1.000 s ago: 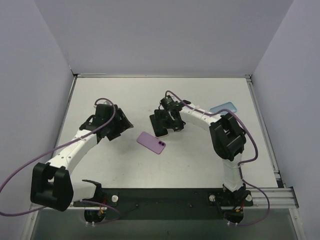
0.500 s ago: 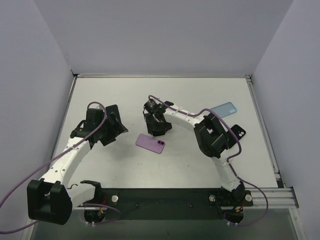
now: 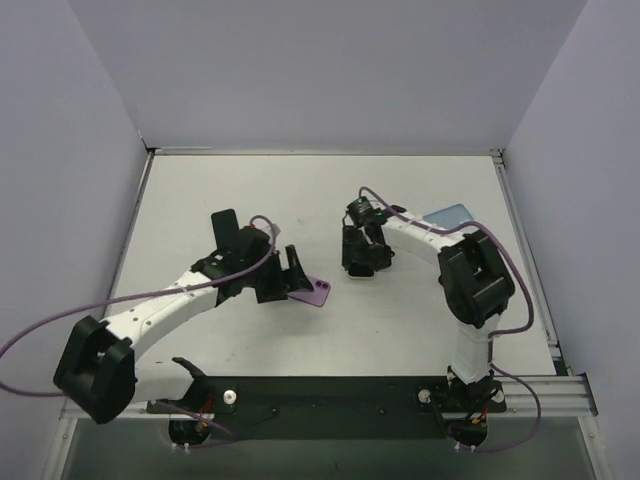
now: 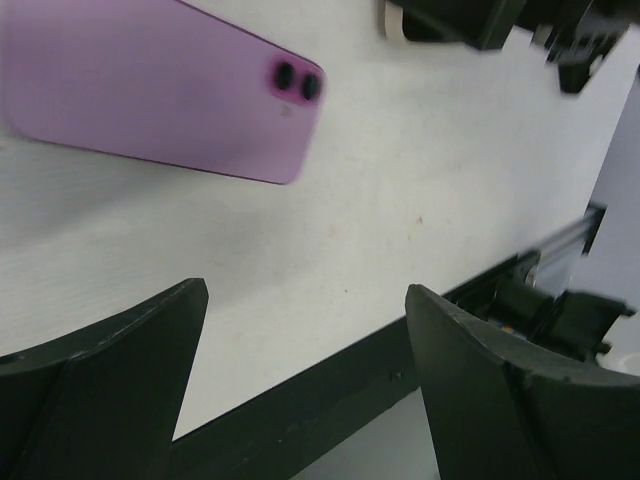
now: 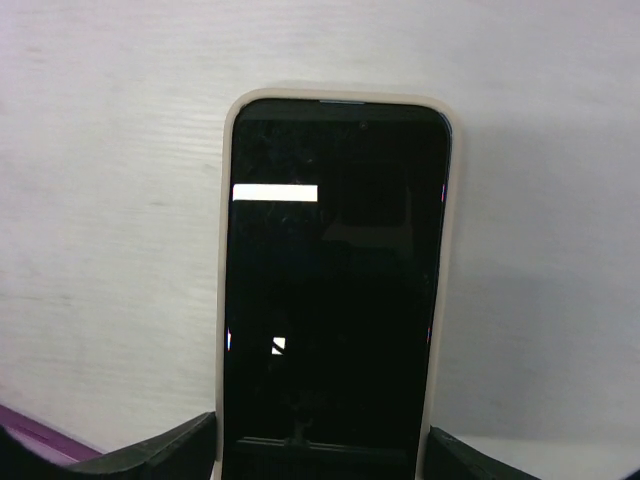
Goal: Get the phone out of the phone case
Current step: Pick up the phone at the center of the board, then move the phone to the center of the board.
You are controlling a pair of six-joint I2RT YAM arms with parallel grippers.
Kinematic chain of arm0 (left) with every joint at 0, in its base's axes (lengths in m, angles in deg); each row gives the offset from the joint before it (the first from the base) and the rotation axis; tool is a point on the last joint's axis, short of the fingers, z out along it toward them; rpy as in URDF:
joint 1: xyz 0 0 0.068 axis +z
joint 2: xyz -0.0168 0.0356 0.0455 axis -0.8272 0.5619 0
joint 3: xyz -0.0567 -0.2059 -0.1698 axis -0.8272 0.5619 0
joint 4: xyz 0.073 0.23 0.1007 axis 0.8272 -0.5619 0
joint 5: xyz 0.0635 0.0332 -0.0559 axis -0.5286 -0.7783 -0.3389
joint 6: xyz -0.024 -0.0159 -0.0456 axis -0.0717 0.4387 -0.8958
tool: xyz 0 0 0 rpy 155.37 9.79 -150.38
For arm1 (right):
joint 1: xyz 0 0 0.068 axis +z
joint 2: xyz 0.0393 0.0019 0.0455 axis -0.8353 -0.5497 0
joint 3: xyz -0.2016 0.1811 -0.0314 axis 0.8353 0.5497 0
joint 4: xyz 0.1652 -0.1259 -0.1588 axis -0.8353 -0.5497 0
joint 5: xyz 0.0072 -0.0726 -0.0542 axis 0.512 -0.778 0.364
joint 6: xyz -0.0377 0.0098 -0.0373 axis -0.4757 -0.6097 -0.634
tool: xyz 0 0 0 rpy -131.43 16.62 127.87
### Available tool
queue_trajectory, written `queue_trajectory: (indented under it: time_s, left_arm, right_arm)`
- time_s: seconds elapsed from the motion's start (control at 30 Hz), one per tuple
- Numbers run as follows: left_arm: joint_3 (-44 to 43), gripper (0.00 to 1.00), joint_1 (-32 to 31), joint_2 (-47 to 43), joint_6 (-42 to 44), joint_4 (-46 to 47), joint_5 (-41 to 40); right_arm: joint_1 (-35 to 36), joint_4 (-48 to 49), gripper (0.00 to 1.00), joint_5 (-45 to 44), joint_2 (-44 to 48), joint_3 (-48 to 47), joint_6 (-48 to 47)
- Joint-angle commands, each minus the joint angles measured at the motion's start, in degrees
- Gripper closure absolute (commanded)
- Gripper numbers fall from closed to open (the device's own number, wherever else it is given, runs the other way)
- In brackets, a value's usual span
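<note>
A phone with a black screen sits in a cream case (image 5: 335,280). My right gripper (image 5: 320,432) is shut on its near end, one finger on each long side, and holds it over the white table (image 3: 400,300). In the top view the right gripper (image 3: 358,260) is at the table's middle, and the cased phone is mostly hidden under it. A purple phone (image 3: 316,291) lies back up on the table, its two lenses showing in the left wrist view (image 4: 160,85). My left gripper (image 3: 288,276) is open and empty beside its left end, fingers spread (image 4: 305,290).
A light blue phone or case (image 3: 448,214) lies at the back right, partly behind the right arm. The black base rail (image 3: 330,395) runs along the near edge. Grey walls close in the table on three sides. The right gripper shows at the top of the left wrist view (image 4: 470,20).
My left arm has swung right and now reaches the purple phone. My right gripper has carried the cased phone to the right, away from the purple phone.
</note>
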Motion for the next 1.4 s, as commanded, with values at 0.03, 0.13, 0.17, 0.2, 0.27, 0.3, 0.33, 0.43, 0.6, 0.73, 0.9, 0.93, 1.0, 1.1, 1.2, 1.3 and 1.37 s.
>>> queue_trajectory:
  time_s: [0.03, 0.13, 0.17, 0.2, 0.27, 0.3, 0.33, 0.43, 0.6, 0.73, 0.9, 0.93, 1.0, 1.1, 1.2, 1.3, 1.37]
  left_arm:
    - [-6.4, 0.09, -12.7, 13.7, 1.2, 14.2, 7.2]
    - [-8.1, 0.09, -17.0, 20.2, -1.6, 20.8, 9.0]
    - [-8.8, 0.09, -18.4, 21.5, -2.4, 22.3, 8.8]
    - [-9.1, 0.09, -18.9, 22.8, -2.9, 23.3, 8.0]
    - [-10.3, 0.10, -19.6, 26.5, -3.8, 23.9, 4.1]
    - [-11.5, 0.10, -19.8, 27.6, -3.8, 24.0, 2.8]
    - [-12.0, 0.10, -19.9, 29.5, -4.1, 24.0, 2.2]
    - [-12.7, 0.10, -20.0, 30.7, -3.9, 25.6, -2.3]
    - [-15.2, 0.10, -19.2, 33.3, -1.5, 18.1, -8.0]
    - [-15.5, 0.10, -18.2, 33.0, -0.3, 12.3, -11.7]
    - [-17.7, 0.10, -18.2, 32.7, 0.0, 1.2, -18.2]
    - [-17.6, 0.10, -18.2, 32.4, -0.4, 0.1, -19.3]
    - [-16.5, 0.09, -17.5, 31.6, -0.7, -1.9, -22.8]
    - [-13.7, 0.08, -14.1, 29.5, -1.0, -2.7, -24.7]
    - [-10.4, 0.08, -8.8, 25.8, -0.6, -0.1, -22.6]
    - [-10.0, 0.08, -5.4, 25.5, 0.6, 0.5, -22.5]
    - [-11.3, 0.08, -4.2, 26.4, 1.5, -0.7, -22.5]
  right_arm:
    - [-7.6, 1.2, 1.00, 1.3, 13.5, 13.8, 2.5]
    - [-10.6, 2.0, 1.00, 1.8, 19.1, 20.4, 2.2]
    - [-11.2, 2.1, 1.00, 1.9, 20.4, 22.8, 2.0]
    - [-11.6, 2.1, 1.00, 2.0, 22.7, 23.8, 1.8]
    - [-12.8, 2.1, 1.00, 2.5, 24.5, 25.5, 1.7]
    - [-12.9, 2.1, 1.00, 2.6, 25.9, 26.6, 1.6]
    - [-13.0, 2.2, 1.00, 2.8, 26.5, 27.0, 1.6]
    - [-13.1, 2.1, 1.00, 3.4, 28.1, 27.8, 1.9]
    - [-13.2, 2.1, 1.00, 4.0, 28.9, 27.8, 2.2]
    - [-13.2, 2.1, 1.00, 3.8, 29.1, 27.6, 2.7]
    - [-13.2, 2.5, 1.00, 4.1, 28.2, 27.0, 3.5]
    - [-13.0, 2.6, 1.00, 4.1, 28.0, 26.9, 3.5]
    - [-13.1, 2.6, 1.00, 4.3, 28.0, 26.7, 3.5]
    - [-12.8, 2.8, 1.00, 5.4, 28.2, 26.5, 3.0]
    - [-11.2, 2.9, 1.00, 4.2, 29.1, 26.7, 3.4]
    - [-7.9, 3.3, 1.00, 3.4, 29.3, 27.2, 3.1]
    - [-3.9, 3.1, 1.00, 2.6, 29.5, 27.5, 3.1]
